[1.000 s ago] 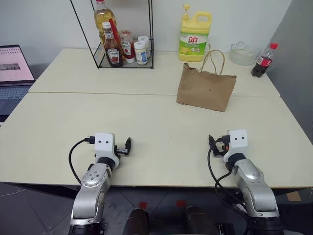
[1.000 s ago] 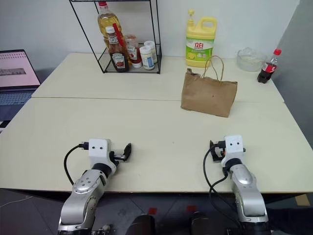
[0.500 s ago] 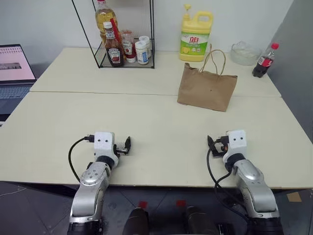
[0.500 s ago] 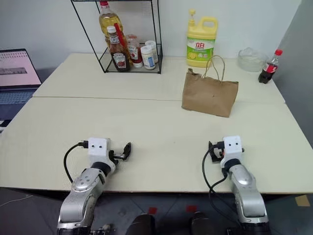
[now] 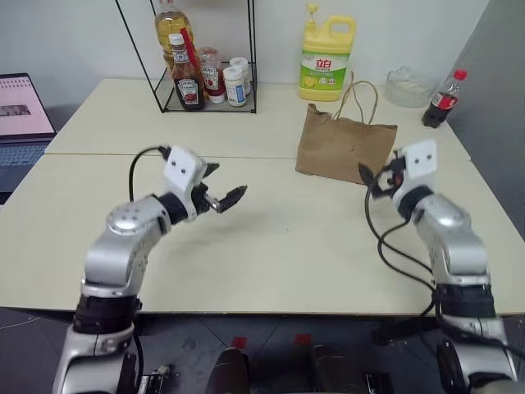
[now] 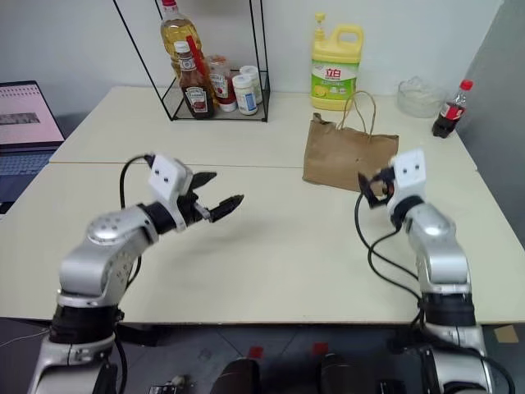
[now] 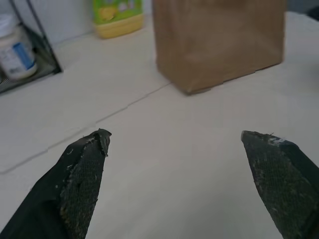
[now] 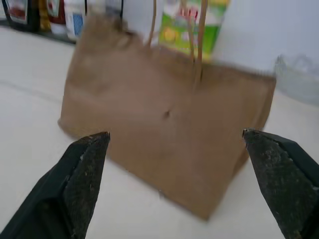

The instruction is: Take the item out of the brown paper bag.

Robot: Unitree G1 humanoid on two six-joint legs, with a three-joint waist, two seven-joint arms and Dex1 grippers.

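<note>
We see a broad cream table (image 5: 271, 238), matte and smooth, made of two slabs meeting at a thin seam. Toward its far side stands the brown paper bag (image 5: 344, 152), a creased kraft rectangle wider than tall, with thin twisted-cord loop handles rising from its rim. The bottle we are after is not visible; it may sit inside the bag, but we cannot tell.

Behind the bag stands a glossy yellow detergent jug (image 5: 326, 62), and to its left a black wire rack (image 5: 205, 57) holding sauce bottles.

The right gripper (image 5: 379, 182) hovers just beside the bag's right end, its rough black fingers (image 8: 84, 169) spread apart. The left gripper (image 5: 220, 194) hangs above bare tabletop, jaws likewise apart and empty.
</note>
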